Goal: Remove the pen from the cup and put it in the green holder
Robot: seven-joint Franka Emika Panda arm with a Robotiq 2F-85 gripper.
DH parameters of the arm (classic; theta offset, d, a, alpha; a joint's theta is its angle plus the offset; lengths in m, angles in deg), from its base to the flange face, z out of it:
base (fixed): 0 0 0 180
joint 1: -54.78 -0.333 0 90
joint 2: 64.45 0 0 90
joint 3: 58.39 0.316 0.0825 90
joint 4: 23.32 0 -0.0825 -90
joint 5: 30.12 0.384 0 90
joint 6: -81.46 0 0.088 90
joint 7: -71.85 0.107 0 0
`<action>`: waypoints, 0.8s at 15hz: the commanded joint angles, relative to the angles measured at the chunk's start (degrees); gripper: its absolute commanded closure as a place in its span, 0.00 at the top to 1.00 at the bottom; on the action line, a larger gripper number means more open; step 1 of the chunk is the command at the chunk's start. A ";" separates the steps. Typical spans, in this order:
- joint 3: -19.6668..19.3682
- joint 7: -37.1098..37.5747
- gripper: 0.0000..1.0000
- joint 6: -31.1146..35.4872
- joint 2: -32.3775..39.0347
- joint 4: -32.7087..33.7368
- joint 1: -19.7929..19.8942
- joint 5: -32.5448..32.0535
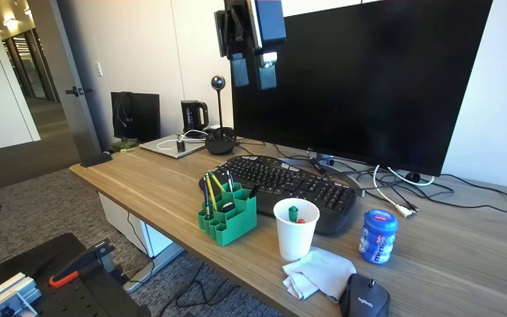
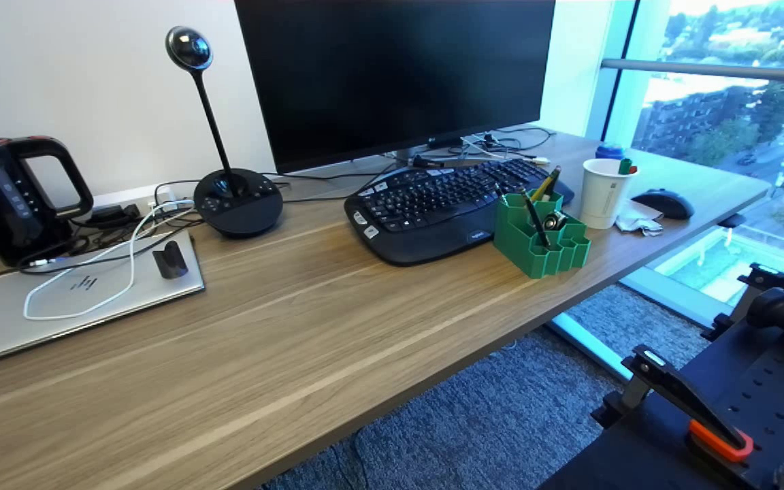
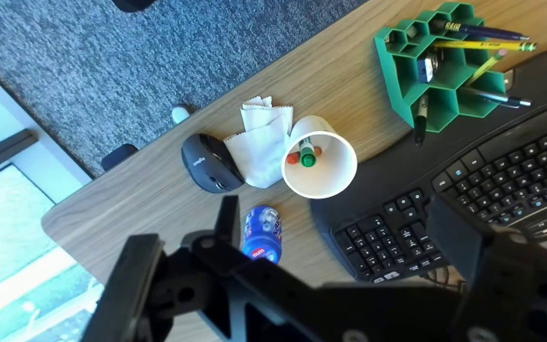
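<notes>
In an exterior view, the green-ended pen (image 1: 293, 214) stands in the white paper cup (image 1: 295, 242), beside a red end (image 1: 301, 221). The green holder (image 1: 241, 224) is near the cup, yellow pencils (image 1: 211, 193) among its contents. Behind both runs the black keyboard (image 1: 275, 185). A pale cloth (image 1: 321, 273) lies just beside the cup's base, then a Logitech mouse (image 1: 365, 299); a blue Mentos gum bottle (image 1: 378, 237) stands apart. High in front of the LG monitor (image 1: 359, 88) hangs the gripper (image 1: 254, 78), fingers spread. The holder sits close to the front edge of the wooden desk (image 1: 161, 176).

In an exterior view, the pen's green end rises over the cup's rim on the side away from the holder. The holder is just beside the keyboard. Open wood stretches from there to a silver HP laptop (image 2: 92, 291); a conference camera (image 2: 239, 204) and a black kettle (image 2: 4, 197) stand near the wall.

In the wrist view, the pen shows in the cup's mouth on the cloth's side, a reddish end either side of it. The holder's compartments include a black-capped marker (image 3: 421, 114) and a silver pen (image 3: 496, 97). Bare desk separates cup from holder; the keyboard's corner comes close to the cup. Beyond the desk edge is carpet (image 3: 136, 71). The gripper's blurred fingers are wide apart.
</notes>
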 commanded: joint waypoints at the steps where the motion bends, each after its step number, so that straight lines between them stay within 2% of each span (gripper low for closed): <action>1: -1.47 1.64 1.00 -0.21 3.89 4.72 0.51 -0.52; 5: -2.63 1.71 1.00 -0.58 5.97 7.21 0.19 -0.11; 9: -2.14 -2.68 1.00 -2.49 1.50 7.22 -1.57 11.93; 10: -2.49 -0.90 1.00 -0.46 4.28 7.03 -0.91 8.01; 12: -2.21 -1.55 1.00 -1.21 2.74 7.30 -1.60 10.24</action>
